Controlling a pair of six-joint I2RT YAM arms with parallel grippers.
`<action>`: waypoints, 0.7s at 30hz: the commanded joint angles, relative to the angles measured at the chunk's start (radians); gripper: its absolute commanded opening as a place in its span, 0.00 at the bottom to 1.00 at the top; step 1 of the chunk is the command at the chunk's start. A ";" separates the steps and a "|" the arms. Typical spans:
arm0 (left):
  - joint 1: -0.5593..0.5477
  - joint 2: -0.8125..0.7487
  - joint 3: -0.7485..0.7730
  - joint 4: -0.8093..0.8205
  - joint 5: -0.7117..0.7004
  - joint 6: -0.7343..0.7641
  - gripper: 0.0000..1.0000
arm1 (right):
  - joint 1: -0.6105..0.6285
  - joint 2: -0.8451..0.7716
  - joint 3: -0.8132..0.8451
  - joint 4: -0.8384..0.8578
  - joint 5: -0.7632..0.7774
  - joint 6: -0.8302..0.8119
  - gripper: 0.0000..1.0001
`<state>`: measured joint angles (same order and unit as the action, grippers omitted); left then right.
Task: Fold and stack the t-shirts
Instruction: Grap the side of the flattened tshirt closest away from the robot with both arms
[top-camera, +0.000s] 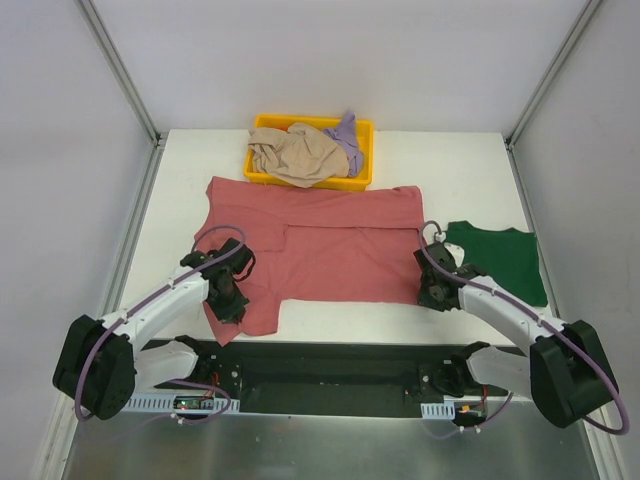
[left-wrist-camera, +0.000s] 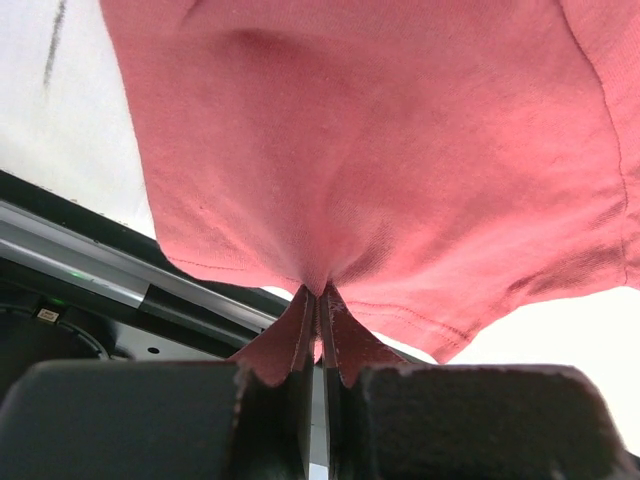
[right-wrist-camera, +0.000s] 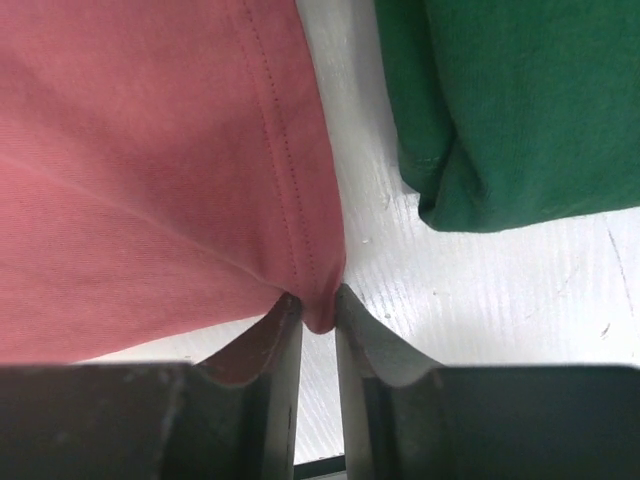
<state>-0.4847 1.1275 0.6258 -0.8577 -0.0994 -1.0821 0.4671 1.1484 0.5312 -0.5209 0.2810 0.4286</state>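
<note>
The dusty rose-red t-shirt (top-camera: 330, 240) lies spread across the middle of the white table, its near left part folded down toward the front edge. My left gripper (top-camera: 228, 300) is shut on a pinch of its near left edge, seen close in the left wrist view (left-wrist-camera: 320, 310). My right gripper (top-camera: 432, 290) is closing on its near right hem corner (right-wrist-camera: 318, 305). The dark green t-shirt (top-camera: 500, 260) lies folded just right of the right gripper and also shows in the right wrist view (right-wrist-camera: 510, 100). The beige t-shirt (top-camera: 295, 152) and the lavender t-shirt (top-camera: 347, 140) lie crumpled in the tray.
The yellow plastic tray (top-camera: 366, 150) stands at the back centre, touching the red shirt's far edge. A black rail (top-camera: 330, 360) with the arm bases runs along the table's near edge. Metal frame posts (top-camera: 120, 70) rise at the back corners.
</note>
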 joint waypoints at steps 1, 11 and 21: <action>0.001 -0.029 0.026 -0.064 -0.054 0.001 0.00 | -0.004 -0.021 -0.033 0.005 -0.012 0.007 0.18; 0.014 0.046 0.208 -0.038 -0.138 0.117 0.00 | -0.021 -0.018 0.050 0.019 -0.120 -0.102 0.00; 0.092 0.291 0.457 -0.003 -0.125 0.292 0.00 | -0.110 0.000 0.185 0.002 -0.215 -0.178 0.00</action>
<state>-0.4274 1.3582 1.0058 -0.8665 -0.2169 -0.8803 0.3927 1.1294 0.6315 -0.5076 0.1253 0.3038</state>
